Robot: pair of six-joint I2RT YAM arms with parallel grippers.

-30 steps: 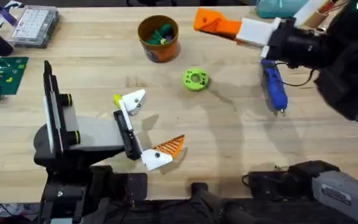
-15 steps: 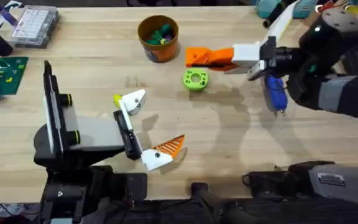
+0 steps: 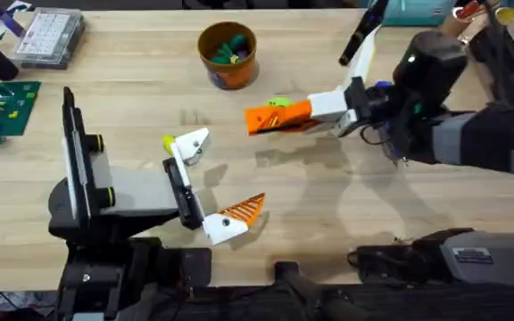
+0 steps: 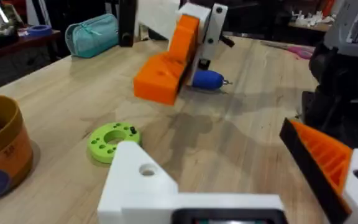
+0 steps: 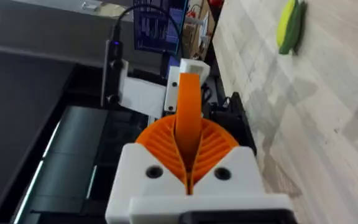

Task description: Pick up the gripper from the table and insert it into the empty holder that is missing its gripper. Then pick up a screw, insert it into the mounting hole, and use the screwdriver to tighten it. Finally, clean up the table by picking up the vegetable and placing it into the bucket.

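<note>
My right gripper [image 3: 318, 109] hangs over the table's middle, shut on the orange wedge-shaped gripper [image 3: 277, 118]. In the right wrist view the ribbed pads [image 5: 211, 148] clamp the gripper [image 5: 188, 102], which points at the left arm. My left gripper [image 3: 211, 183] is open. One side of it is the empty holder [image 3: 188, 145], white with the mounting hole [image 4: 146, 169]. The other side carries an orange ribbed finger [image 3: 244, 210]. The blue screwdriver [image 4: 209, 79] lies under my right arm. The bucket [image 3: 227, 55] stands at the back, with small green and blue things inside. The vegetable lies on the table; the screw I cannot single out.
A flat green ring [image 4: 112, 138] lies on the table, half hidden under the held piece in the overhead view [image 3: 280, 102]. A clear parts box [image 3: 50, 36] and a green board [image 3: 3, 105] sit at the far left. A teal pouch [image 4: 92, 34] lies at the back.
My right gripper has carried the orange gripper leftward and nearer, from the back of the table to above the green ring. The left arm has not moved.
</note>
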